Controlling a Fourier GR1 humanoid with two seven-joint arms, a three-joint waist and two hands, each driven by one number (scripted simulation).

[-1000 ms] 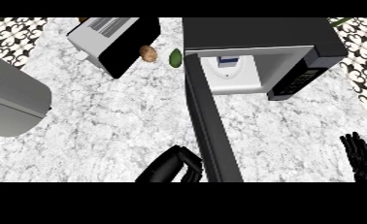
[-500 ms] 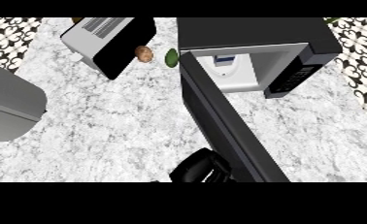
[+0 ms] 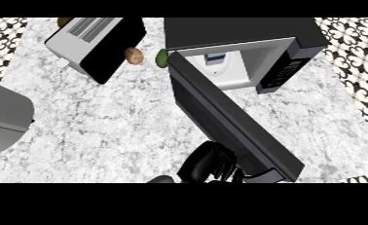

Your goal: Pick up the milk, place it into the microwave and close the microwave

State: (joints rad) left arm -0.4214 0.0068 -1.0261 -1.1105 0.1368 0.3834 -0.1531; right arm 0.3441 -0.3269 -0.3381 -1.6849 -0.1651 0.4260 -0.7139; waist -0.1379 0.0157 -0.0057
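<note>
Milk (image 3: pixel 213 62) is in the microwave (image 3: pixel 241 33), over on the left side of the cavity. The door (image 3: pixel 230 117) hangs open, angled out across the counter (image 3: pixel 108 121). Left hand (image 3: pixel 207 163) is up against the door's outer face, down low — can't tell whether it's open or curled.

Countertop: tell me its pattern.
White marble with grey veining on the stone countertop, shown best in the head view.

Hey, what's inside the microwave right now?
The milk carton stands in the microwave cavity. The partly open door hides the cavity's front left corner.
</note>
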